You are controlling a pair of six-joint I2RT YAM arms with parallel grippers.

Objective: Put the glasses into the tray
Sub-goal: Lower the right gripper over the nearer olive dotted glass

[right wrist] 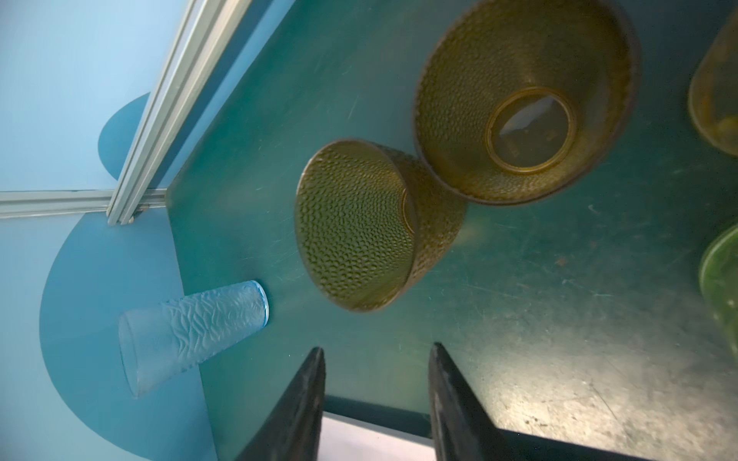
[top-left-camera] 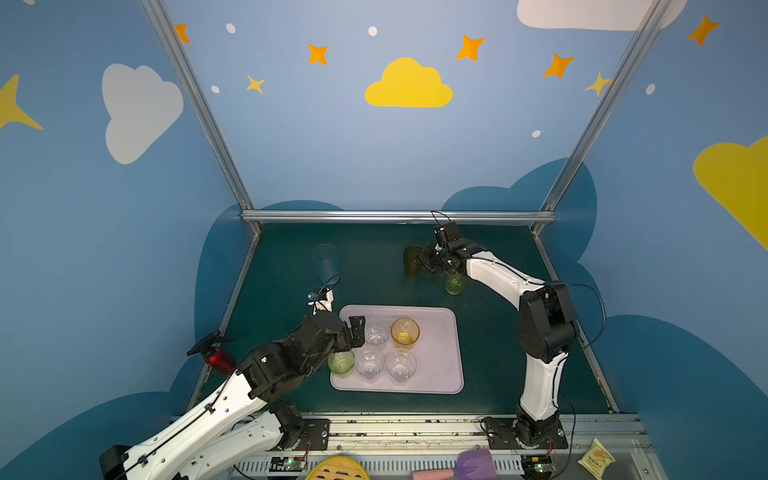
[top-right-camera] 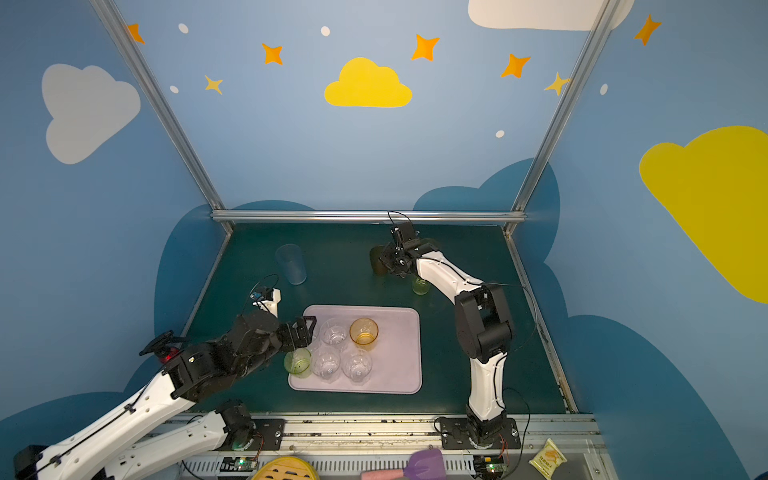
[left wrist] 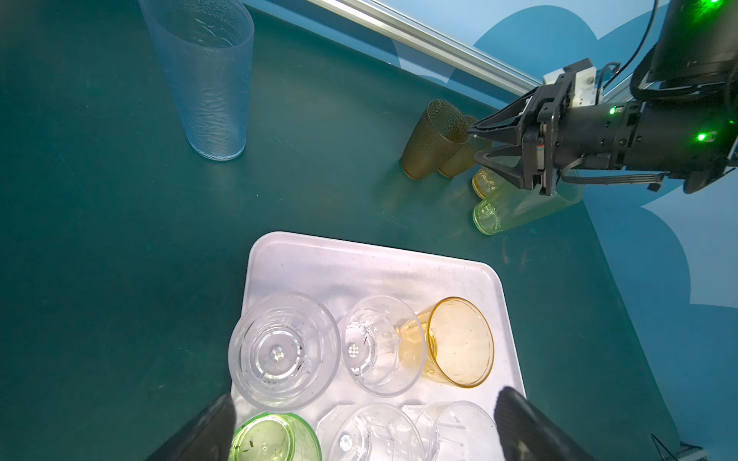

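Note:
The pale lilac tray [top-left-camera: 440, 365] lies at the middle front of the green table. In the left wrist view it holds several short clear glasses [left wrist: 283, 351], a yellow-orange one [left wrist: 459, 343] and a green one [left wrist: 275, 437]. My left gripper [top-left-camera: 356, 332] hovers open over the tray's left part and holds nothing. At the back, my right gripper [right wrist: 375, 355] is closing and empty, its tips just short of two brown dimpled glasses [right wrist: 355, 227]. A tall pale blue glass [top-left-camera: 326, 259] stands at the back left. A yellow-green glass [left wrist: 519, 211] and a small yellow one [left wrist: 485, 183] sit under the right arm.
An aluminium rail [top-left-camera: 395, 216] borders the table's far edge. A red object [top-left-camera: 218, 359] sits by the left arm. Along the front ledge lie a yellow round item [top-left-camera: 336, 469], a purple spatula [top-left-camera: 473, 463] and a snack packet [top-left-camera: 596, 457].

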